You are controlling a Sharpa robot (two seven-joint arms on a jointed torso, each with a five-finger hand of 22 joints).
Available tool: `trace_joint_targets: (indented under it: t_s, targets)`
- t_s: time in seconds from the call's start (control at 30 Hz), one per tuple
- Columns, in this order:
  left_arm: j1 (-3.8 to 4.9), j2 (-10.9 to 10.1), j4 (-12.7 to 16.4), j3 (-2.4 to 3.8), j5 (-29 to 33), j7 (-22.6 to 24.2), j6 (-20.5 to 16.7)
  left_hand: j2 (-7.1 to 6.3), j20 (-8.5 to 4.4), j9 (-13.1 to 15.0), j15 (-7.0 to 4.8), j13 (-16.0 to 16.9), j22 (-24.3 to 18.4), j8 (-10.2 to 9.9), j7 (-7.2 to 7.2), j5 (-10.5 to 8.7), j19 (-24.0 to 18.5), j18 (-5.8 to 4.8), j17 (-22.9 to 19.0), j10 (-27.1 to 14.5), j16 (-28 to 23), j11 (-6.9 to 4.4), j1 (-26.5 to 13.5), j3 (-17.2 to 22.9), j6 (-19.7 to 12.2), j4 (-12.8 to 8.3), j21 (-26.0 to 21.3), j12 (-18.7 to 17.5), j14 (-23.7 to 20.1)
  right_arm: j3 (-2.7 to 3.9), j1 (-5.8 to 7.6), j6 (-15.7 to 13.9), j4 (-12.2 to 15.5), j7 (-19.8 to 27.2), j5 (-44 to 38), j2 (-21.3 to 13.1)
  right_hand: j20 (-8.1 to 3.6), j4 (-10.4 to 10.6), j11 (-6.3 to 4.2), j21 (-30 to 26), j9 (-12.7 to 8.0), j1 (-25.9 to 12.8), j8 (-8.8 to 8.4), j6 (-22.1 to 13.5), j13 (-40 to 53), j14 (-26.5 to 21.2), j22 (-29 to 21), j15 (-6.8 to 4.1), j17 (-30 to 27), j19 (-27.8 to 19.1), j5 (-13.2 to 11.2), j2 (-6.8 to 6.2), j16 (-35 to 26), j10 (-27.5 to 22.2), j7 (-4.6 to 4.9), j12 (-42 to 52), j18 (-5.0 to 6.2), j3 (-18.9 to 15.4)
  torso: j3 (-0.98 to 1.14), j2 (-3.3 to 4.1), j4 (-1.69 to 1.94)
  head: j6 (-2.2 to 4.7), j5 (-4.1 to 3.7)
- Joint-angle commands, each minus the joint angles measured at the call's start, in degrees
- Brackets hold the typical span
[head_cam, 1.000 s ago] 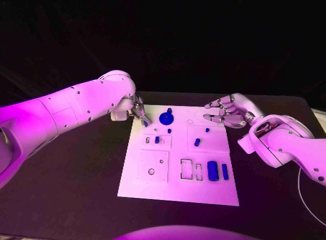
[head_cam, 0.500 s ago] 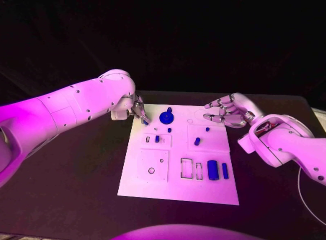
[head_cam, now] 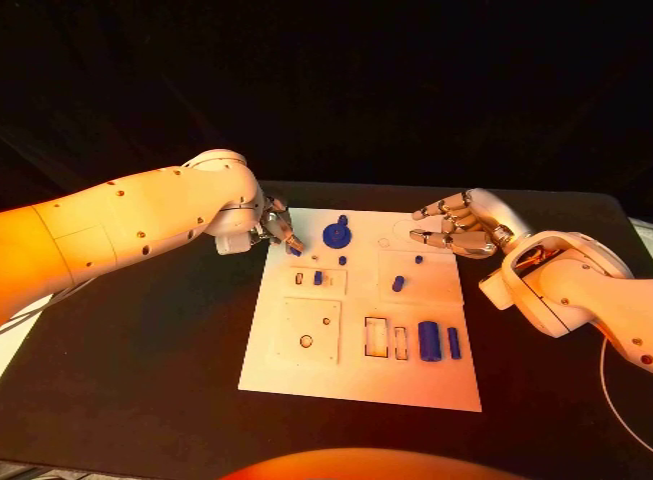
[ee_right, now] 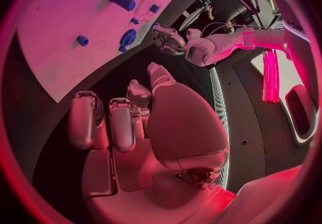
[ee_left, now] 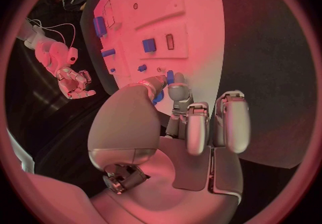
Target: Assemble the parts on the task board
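The white task board [head_cam: 358,372] lies in the middle of the black table. My left hand [head_cam: 277,228] hovers at its far left corner and pinches a small blue part [ee_left: 169,77] between thumb and fingertip, just over the board [ee_left: 191,9]. A blue round gear-like part [head_cam: 335,236] stands close beside that hand. My right hand [head_cam: 456,228] hangs over the board's far right corner, fingers apart and half curled, holding nothing. Small blue pegs [head_cam: 398,284] and a block [head_cam: 318,278] stand mid-board. A blue cylinder [head_cam: 429,340] and a bar [head_cam: 453,343] lie near the front right.
Empty rectangular slots [head_cam: 372,337] and a square plate with holes [head_cam: 310,328] take up the board's near half. Black table [head_cam: 139,350] spreads on both sides. The right wrist view shows the board [ee_right: 60,47], the gear [ee_right: 127,37] and my left hand [ee_right: 168,39].
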Motion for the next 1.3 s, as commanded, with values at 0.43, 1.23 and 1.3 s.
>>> trace_joint_targets:
  t_s: [0.43, 1.23, 1.3]
  targets:
    - [-2.89, -5.02, 10.00, -0.45, -5.23, 3.42, -9.50, -0.39, -0.14, 0.03, -0.21, 1.25, 7.98, 0.42, -0.35, 0.51, 1.20, -0.12, 15.09, 1.19, 0.17, -0.24, -1.31, 9.86, 0.62, -9.41, 0.72, 1.26, 6.02, 0.00, -0.45, 0.67, 0.01, -0.03, -0.21, -0.05, -0.07, 0.40, 0.05, -0.40, 0.01, -0.38, -0.02, 0.47, 0.07, 2.78, -0.15, 0.11, -0.07, -0.55, 0.48, 0.04, -0.39, -0.32, 0.00, 0.29, 0.89, 0.02, -0.03, -0.13, 0.20, -0.27, -0.17]
    - [-4.44, -5.23, 10.23, -0.55, -5.89, -0.77, -3.45, -0.50, -0.19, -0.03, -0.25, 1.42, 7.80, 0.44, -0.41, 0.58, 1.08, -0.06, 15.09, 1.33, 0.17, -0.29, -1.52, 10.16, 0.78, -9.63, 0.55, 1.41, 6.02, 0.00, -0.68, 0.74, 0.08, 0.05, -0.21, -0.28, -0.07, 0.44, 0.04, -0.43, 0.02, -0.40, -0.01, 0.49, 0.12, 2.79, -0.19, 0.10, -0.01, -0.58, 0.67, 0.06, -0.35, -0.28, -0.01, 0.39, 0.90, 0.03, 0.01, -0.13, 0.19, -0.72, -0.37]
    - [-4.46, -5.31, 10.27, -0.55, -5.89, -0.81, -3.01, -0.57, -0.20, -0.06, -0.26, 1.42, 7.78, 0.43, -0.42, 0.65, 1.07, -0.06, 15.09, 1.36, 0.17, -0.31, -1.59, 10.27, 0.82, -9.76, 0.52, 1.41, 6.02, 0.00, -0.68, 0.79, 0.07, 0.08, -0.16, -0.28, -0.07, 0.44, 0.04, -0.43, 0.02, -0.40, -0.01, 0.49, 0.12, 2.79, -0.19, 0.10, -0.01, -0.58, 0.67, 0.06, -0.35, -0.28, -0.01, 0.39, 0.90, 0.03, -0.01, -0.13, 0.19, -0.72, -0.37]
